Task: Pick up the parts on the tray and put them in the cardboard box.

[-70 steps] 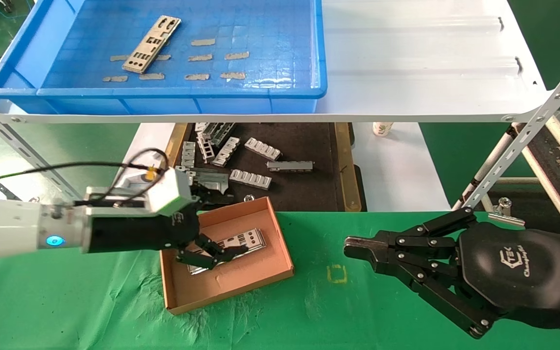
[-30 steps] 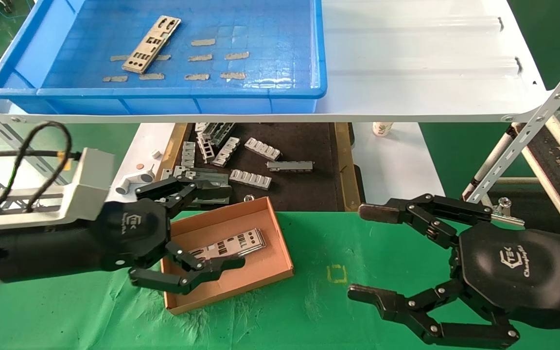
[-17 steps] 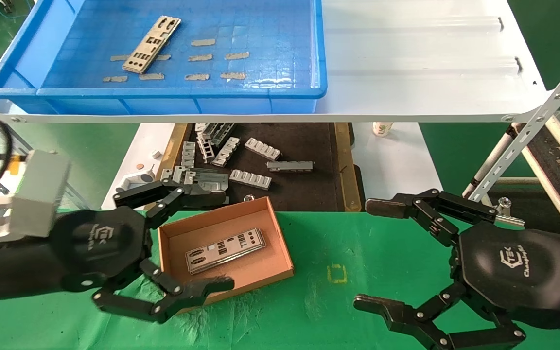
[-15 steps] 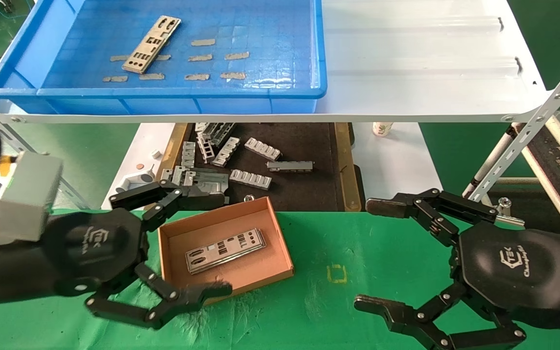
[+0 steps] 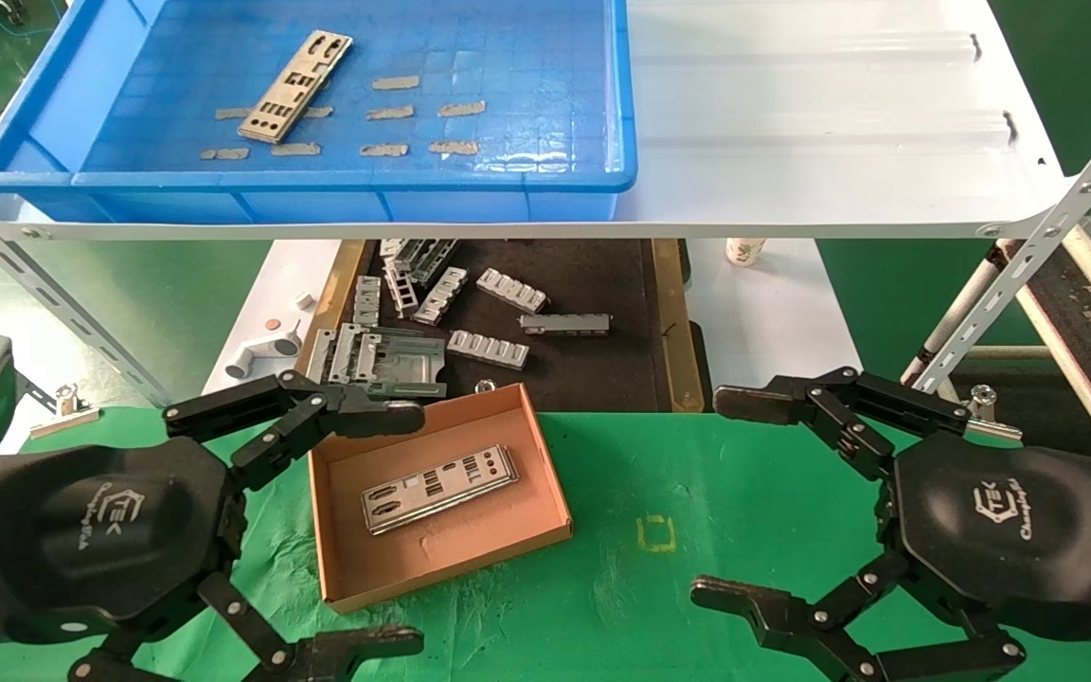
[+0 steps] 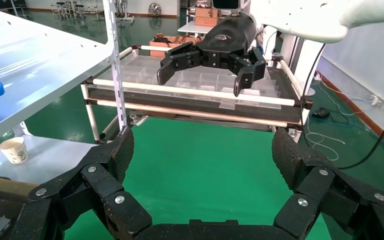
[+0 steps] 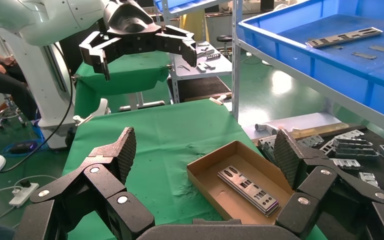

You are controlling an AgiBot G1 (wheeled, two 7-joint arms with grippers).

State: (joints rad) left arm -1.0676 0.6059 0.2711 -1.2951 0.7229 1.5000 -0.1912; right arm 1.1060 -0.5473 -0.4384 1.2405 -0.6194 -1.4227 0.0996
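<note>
Two plates show: one plate [image 5: 438, 489] lies flat inside the cardboard box [image 5: 527, 530] on the bench's green cloth, another plate [image 5: 295, 86] rests in the blue tray's [image 5: 337, 199] left half. Left gripper [image 5: 384, 530] and right gripper [image 5: 725, 502] both hang spread wide, empty.

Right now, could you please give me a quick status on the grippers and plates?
Left gripper open beside cardboard box; right gripper open, idle. One plate boxed, one plate left in tray. Nothing obstructing.
</note>
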